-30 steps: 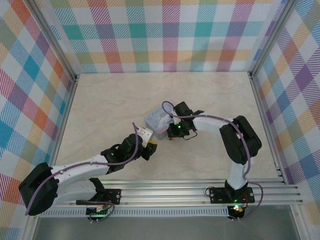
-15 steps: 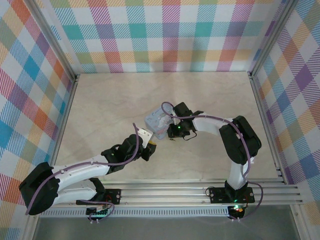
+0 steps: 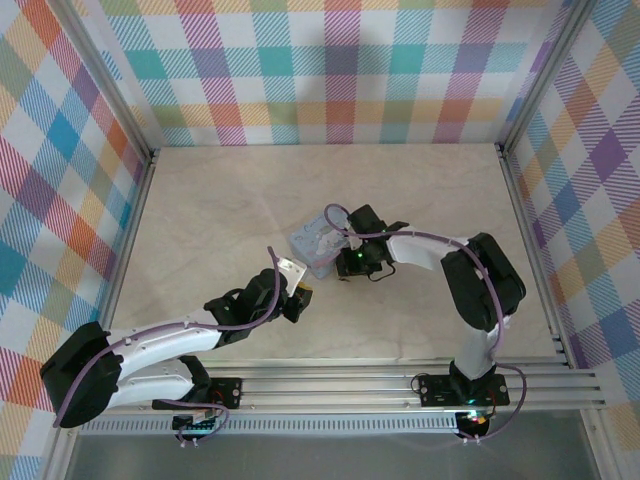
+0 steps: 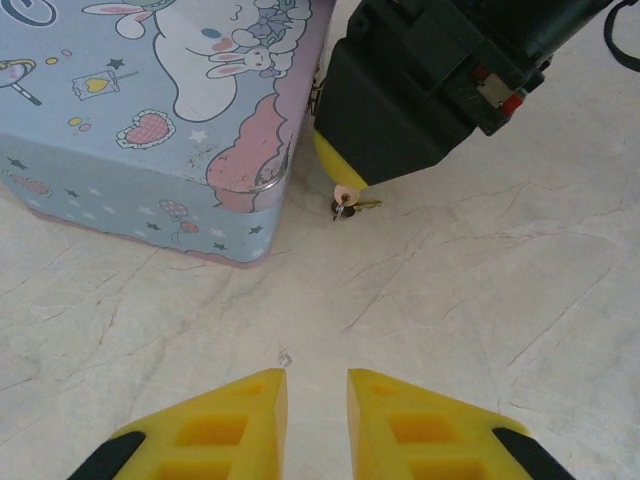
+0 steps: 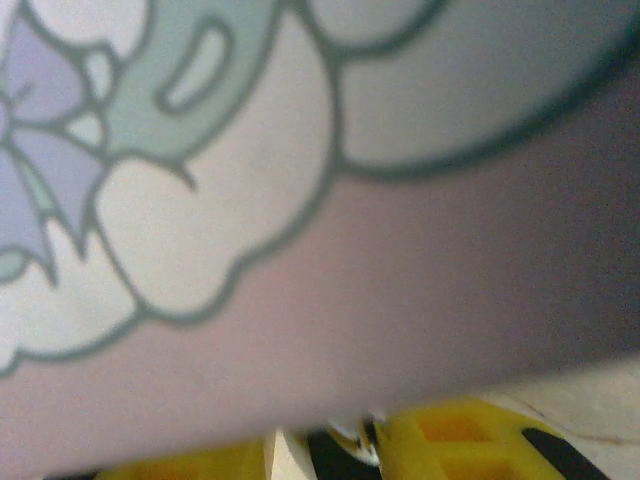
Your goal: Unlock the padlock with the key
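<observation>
tin box [image 3: 316, 243] nudged toward 1 o'clock, left gripper [image 3: 302, 293] holding still

since a second ago the box has slid and turned a little toward 1 o'clock, pushed along with the right gripper [image 3: 340, 264]. the left gripper has stayed in place, and a strip of bare table [image 3: 220, 200] lies between it and the box.

from above, the box sits near the middle of the table. the right gripper is against its 4 o'clock corner and the left gripper waits apart at its 6 o'clock. open tabletop runs from the box toward 12 o'clock up to the back wall [image 3: 330, 110], and widely toward 9 o'clock up to the side frame. the near rail [image 3: 400, 375] lies well behind both grippers.

in the left wrist view its yellow fingers [image 4: 400, 425] stand slightly apart with nothing between them. ahead at 12 o'clock, the right gripper's yellow fingertip [image 4: 335, 172] sits just beside the box's pink-trimmed corner, by a small metal ring [image 4: 270, 181]. the padlock [image 4: 343, 208], tiny and dark, is right at that fingertip, at 4 o'clock of the corner. a brass-coloured bit [image 4: 367, 204] juts from it toward 3 o'clock.

in the right wrist view the box's lid looms blurred and very close. something dark and shiny sits in the narrow gap between the fingers [image 5: 455, 440]. i cannot tell whether they are clamped on it.
</observation>
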Controlling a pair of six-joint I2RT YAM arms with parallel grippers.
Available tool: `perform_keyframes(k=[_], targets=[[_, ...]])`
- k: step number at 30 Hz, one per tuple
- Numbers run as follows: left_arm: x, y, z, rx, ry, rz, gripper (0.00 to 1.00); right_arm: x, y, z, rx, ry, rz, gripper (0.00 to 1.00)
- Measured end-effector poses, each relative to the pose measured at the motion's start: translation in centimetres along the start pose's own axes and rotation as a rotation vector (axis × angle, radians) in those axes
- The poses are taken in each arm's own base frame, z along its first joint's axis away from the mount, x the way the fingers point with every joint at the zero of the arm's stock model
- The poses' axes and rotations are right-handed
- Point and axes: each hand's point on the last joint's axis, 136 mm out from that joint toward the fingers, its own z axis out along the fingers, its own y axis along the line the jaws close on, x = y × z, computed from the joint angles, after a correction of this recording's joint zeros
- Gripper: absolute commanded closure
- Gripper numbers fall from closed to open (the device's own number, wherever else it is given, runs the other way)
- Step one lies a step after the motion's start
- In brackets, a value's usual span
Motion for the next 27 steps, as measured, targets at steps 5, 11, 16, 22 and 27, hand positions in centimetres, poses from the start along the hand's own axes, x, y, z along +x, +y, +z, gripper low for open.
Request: perform_keyframes(k=[5,11,16,22,27], targets=[[0.1,0.0,0.1,-0.001,0.004,0.0,0.78,0.2,0.0,-0.6,0.003,-0.003,-0.001,0.77],[0.4,0.1,0.2,-0.004,0.015,0.002,0.79,0.2,0.1,-0.9,0.003,-0.003,0.002,0.93],[0.7,0.2,0.2,-0.008,0.03,0.004,0.79,0.4,0.0,-0.9,0.002,-0.005,0.003,1.0],[0.8,0.2,0.2,-0.009,0.033,0.004,0.8,1.0,-0.1,-1.2,-0.014,-0.017,0.015,1.0],[0.8,0.2,0.2,-0.009,0.033,0.001,0.81,0.9,-0.3,-1.4,-0.049,-0.044,0.069,1.0]])
